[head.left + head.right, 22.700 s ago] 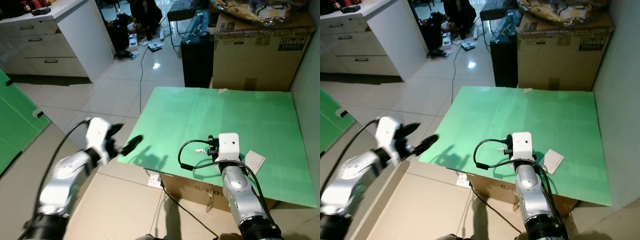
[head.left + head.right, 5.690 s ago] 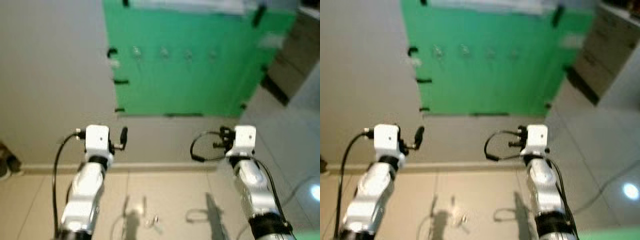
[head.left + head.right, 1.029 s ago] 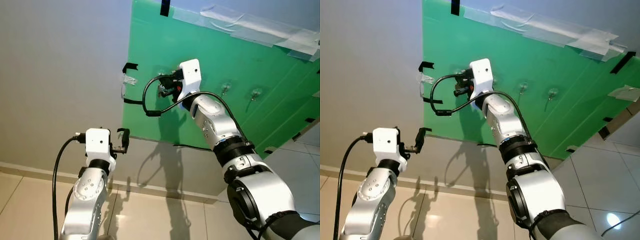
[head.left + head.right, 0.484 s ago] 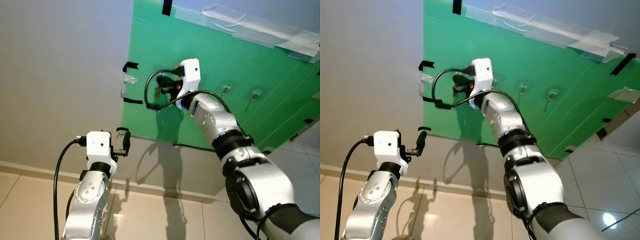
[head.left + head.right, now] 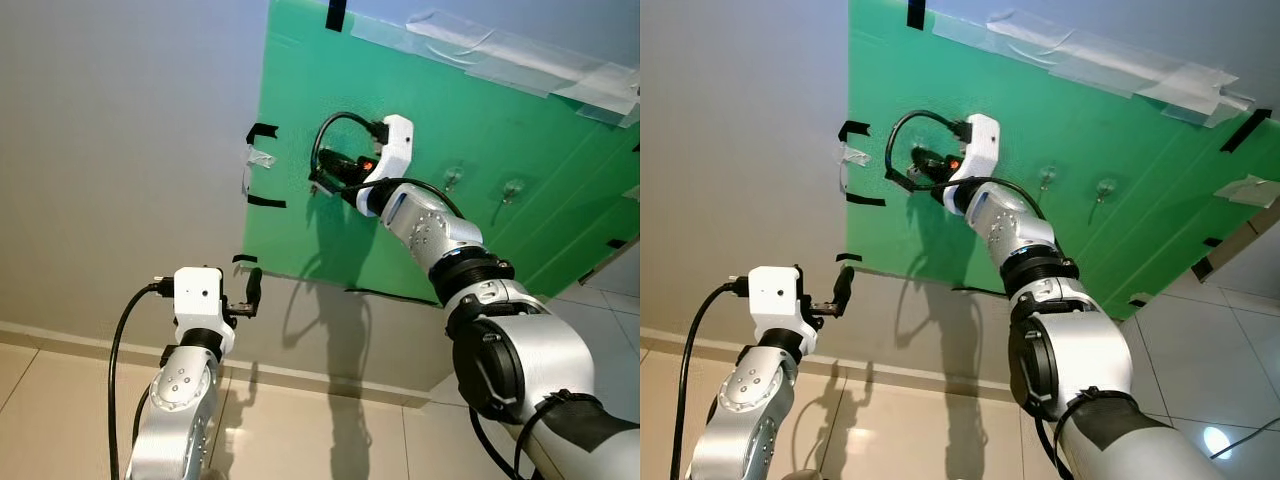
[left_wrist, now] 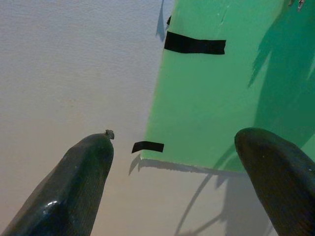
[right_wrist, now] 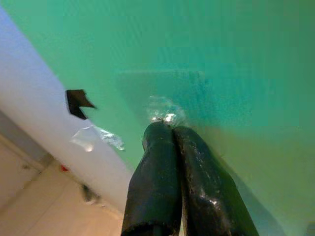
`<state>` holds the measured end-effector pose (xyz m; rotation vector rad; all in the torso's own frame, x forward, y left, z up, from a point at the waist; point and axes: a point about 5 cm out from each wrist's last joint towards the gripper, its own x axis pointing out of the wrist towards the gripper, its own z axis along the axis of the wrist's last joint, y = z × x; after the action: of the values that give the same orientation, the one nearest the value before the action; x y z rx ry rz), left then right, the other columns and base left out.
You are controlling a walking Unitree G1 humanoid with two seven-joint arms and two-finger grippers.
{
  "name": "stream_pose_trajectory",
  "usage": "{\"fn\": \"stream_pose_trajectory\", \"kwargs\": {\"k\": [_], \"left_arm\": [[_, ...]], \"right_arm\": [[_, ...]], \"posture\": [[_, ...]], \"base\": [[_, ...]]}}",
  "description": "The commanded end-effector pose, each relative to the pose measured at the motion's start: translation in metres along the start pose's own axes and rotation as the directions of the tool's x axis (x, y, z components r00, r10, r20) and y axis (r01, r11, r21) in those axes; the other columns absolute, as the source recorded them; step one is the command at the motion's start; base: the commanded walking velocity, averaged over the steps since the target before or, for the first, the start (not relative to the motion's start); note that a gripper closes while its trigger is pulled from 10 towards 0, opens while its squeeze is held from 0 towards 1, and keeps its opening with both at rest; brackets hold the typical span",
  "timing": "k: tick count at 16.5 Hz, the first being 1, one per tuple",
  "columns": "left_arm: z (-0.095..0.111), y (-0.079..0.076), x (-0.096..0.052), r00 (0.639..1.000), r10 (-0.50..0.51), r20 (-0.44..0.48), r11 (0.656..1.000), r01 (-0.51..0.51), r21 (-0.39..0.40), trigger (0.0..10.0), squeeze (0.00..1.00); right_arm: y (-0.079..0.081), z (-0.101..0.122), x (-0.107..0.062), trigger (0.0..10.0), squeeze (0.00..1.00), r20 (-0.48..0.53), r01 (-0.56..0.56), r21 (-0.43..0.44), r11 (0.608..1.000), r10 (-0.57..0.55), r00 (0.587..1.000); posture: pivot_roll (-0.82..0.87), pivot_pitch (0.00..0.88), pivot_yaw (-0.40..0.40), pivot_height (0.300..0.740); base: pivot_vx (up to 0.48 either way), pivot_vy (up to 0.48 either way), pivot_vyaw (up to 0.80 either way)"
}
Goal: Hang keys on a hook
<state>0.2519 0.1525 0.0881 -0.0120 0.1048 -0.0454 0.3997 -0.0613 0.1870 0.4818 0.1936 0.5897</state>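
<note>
A green sheet point(image 5: 420, 200) is seen fixed to a pale grey wall point(image 5: 120, 150), held along its upper edge by strips of clear tape point(image 5: 500, 55) and at its edges by short pieces of black tape point(image 5: 262, 131). Below the wall, a beige tiled floor point(image 5: 60, 400) is met by a light skirting strip.

The right arm is raised to the sheet, and the right pincer point(image 7: 166, 129) is pressed with its tips against a clear hook point(image 7: 165, 114) on the left part of the sheet. Its two black fingers point(image 7: 152, 182) are seen closed together, touching along their length; whether anything is gripped between them cannot be told. The keys cannot be made out with certainty at the fingertips or on the hook. Two further clear hooks point(image 5: 453, 176) are mounted to the right on the same sheet.

The left pincer point(image 6: 172, 147) is held low, well apart from the hooks, with its fingers spread wide and nothing between them, facing the lower left corner of the sheet.
</note>
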Motion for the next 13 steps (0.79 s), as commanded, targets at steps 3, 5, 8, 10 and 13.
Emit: {"fn": "stream_pose_trajectory", "kwargs": {"k": [3,5,8,10,13], "left_arm": [[0.005,-0.01,0.0,1.0,-0.027,0.014,1.0,0.027,-0.011,10.0,0.0],[0.005,-0.011,0.0,1.0,-0.028,0.013,1.0,0.028,-0.013,10.0,0.0],[0.005,-0.012,0.0,0.999,-0.029,0.013,0.999,0.03,-0.017,10.0,0.0],[0.005,-0.012,0.0,1.0,-0.028,0.013,0.999,0.028,-0.019,10.0,0.0],[0.005,-0.013,-0.002,1.0,-0.028,0.015,0.999,0.028,-0.022,10.0,0.0]], "right_arm": [[-0.003,0.021,-0.004,10.0,0.0,0.13,0.107,-0.341,0.934,-0.066,0.989],[-0.001,0.022,-0.004,10.0,0.0,0.15,0.115,-0.383,0.917,-0.061,0.987],[-0.004,0.016,-0.004,10.0,0.0,0.126,0.115,-0.385,0.916,-0.071,0.989],[-0.007,0.011,-0.004,10.0,0.0,0.103,0.118,-0.335,0.935,-0.089,0.991],[0.001,0.012,-0.003,10.0,0.0,0.187,0.097,-0.349,0.932,-0.032,0.982]], "posture": [[0.15,0.033,-0.209,0.74],[0.15,0.033,-0.21,0.74],[0.15,0.034,-0.213,0.74],[0.15,0.034,-0.214,0.74],[0.15,0.04,-0.212,0.74]], "base": [[0.0,0.0,0.0],[0.0,0.0,0.0],[0.0,0.0,0.0],[0.0,0.0,0.0],[0.0,0.0,0.0]]}}
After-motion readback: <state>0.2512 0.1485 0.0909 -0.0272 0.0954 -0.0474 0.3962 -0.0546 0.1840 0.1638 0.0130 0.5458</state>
